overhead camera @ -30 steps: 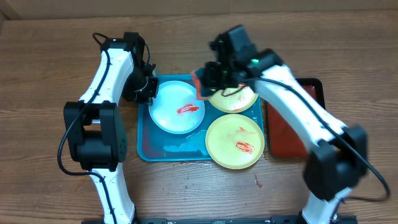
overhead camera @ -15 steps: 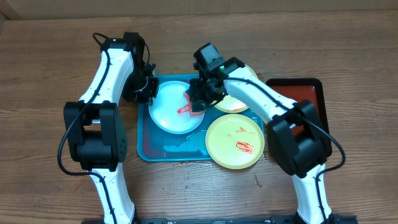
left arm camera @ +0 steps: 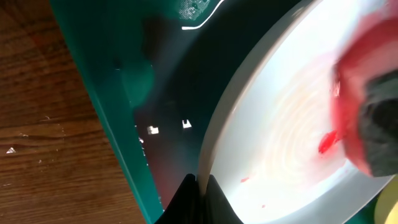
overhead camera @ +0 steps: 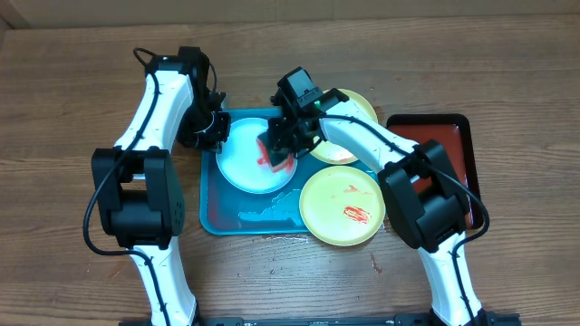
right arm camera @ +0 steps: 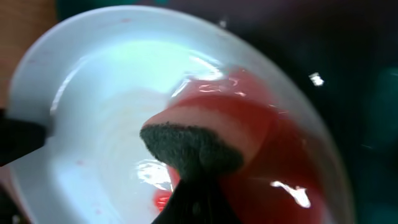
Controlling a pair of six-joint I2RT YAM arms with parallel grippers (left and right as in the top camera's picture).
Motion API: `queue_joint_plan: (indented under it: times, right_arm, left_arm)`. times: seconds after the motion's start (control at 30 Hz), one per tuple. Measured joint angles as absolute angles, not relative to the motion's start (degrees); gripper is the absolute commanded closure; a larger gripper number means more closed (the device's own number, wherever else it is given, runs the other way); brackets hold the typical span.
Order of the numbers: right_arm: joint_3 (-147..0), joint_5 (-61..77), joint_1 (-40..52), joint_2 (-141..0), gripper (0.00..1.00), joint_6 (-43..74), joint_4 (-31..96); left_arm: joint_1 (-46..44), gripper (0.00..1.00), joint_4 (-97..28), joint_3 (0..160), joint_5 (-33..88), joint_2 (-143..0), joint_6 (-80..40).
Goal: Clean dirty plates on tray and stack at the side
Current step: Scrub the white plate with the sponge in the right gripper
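Under the right hand, a sponge touches the white plate.

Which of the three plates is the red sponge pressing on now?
The white plate, leftmost on the tray; the sponge rests on it, not on the two yellow plates.

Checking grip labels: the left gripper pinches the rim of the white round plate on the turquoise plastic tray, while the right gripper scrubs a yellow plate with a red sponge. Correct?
Wrong plate. The right gripper scrubs the same white round plate that the left gripper pinches, on the turquoise plastic tray, with the red sponge; the overhead view shows it.
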State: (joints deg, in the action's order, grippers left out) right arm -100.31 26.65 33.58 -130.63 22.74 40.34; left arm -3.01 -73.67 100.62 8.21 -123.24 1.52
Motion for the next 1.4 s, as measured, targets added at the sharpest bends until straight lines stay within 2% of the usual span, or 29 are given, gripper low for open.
queue_joint_plan:
  times: [0.33, 0.53, 0.73, 0.87, 1.03, 1.4]
  right_arm:
    - [-100.60, 35.83, 38.24, -130.78, 0.96, 20.78, 40.56]
    - [-102.52, 36.25, 38.70, -130.78, 0.96, 18.13, 48.88]
    - [-105.73, 26.44, 38.81, -130.80, 0.96, 17.26, 58.81]
    - [-106.94, 17.69, 39.03, -130.80, 0.96, 19.35, 60.69]
    - [-106.98, 7.51, 39.72, -130.80, 0.96, 23.57, 57.56]
    - [-106.98, 0.21, 38.57, -130.80, 0.96, 30.09, 50.39]
  left_arm:
    - [-2.94, 0.96, -73.78, 100.62, 9.28, -123.24, 1.98]
    - [-3.01, 0.96, -73.84, 100.62, 10.79, -123.24, 2.02]
    - [-3.01, 0.96, -73.71, 100.62, 12.23, -123.24, 1.83]
    - [-2.79, 0.96, -73.73, 100.62, 12.84, -123.24, 1.63]
    - [-2.46, 0.96, -73.69, 100.62, 13.15, -123.24, 1.37]
    - [-1.76, 0.96, -74.35, 100.68, 13.32, -123.24, 0.38]
